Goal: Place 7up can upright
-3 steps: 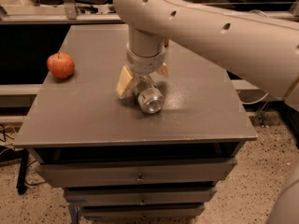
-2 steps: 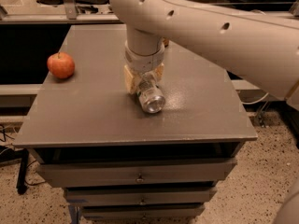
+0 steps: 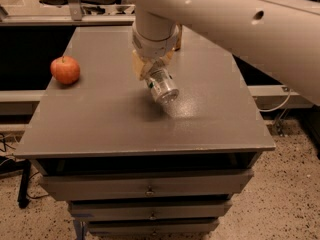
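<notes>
The 7up can (image 3: pixel 163 86) is near the middle of the tabletop (image 3: pixel 105 129), a little closer to the far edge than to the near one. It is not upright. It is tilted, with one shiny silver end turned down and toward the near-right corner, and the other end is hidden inside the hand (image 3: pixel 151 72). I cannot tell if the low end touches the tabletop or hangs just above it; a soft shadow lies under it.

The hand comes down from above, at the end of the big white arm (image 3: pixel 230 19) that crosses from the right side. Its tan fingers (image 3: pixel 139 67) are closed around the upper part of the can, one on each side, so the can is held firmly and the gap between the fingers is only as wide as the can body.

In my judgement the grasp is done, but the main part of the task is left: the can has to be turned until it is vertical, set down on its base, and then released.

A red apple (image 3: pixel 65 70) rests near the left edge, toward the far-left corner, well apart from the can. Under the tabletop there are drawers (image 3: pixel 147 189).
</notes>
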Motion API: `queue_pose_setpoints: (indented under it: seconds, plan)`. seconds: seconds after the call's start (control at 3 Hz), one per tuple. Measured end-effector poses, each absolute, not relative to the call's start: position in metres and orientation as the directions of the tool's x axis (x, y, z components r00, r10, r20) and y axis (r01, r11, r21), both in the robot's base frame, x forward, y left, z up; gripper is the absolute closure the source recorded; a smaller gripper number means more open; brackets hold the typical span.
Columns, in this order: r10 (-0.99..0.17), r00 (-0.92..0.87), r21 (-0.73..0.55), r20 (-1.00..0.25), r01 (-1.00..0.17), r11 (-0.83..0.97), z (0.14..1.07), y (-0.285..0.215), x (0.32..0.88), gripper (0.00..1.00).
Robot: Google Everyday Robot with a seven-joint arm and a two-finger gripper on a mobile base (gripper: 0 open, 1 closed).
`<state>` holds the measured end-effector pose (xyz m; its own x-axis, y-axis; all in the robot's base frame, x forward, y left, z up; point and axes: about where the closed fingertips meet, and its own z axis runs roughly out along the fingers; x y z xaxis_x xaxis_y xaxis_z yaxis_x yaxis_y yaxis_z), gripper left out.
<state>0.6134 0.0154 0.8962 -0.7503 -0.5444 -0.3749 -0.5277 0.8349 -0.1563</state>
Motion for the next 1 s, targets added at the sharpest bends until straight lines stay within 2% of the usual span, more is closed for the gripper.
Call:
queue_pose_setpoints:
  seconds: [0.33, 0.67, 1.0]
  plan:
    - [-0.576, -0.666, -0.128, -0.474, -0.595, 0.794, 0.917, 0.013, 0.616, 1.00]
    - [-0.538, -0.579, -0.011, -0.613, -0.674, 0.738, 0.919, 0.017, 0.617, 1.00]
    - [-0.419, -0.489, 0.114, -0.766, -0.743, 0.660, 0.924, 0.042, 0.628, 1.00]
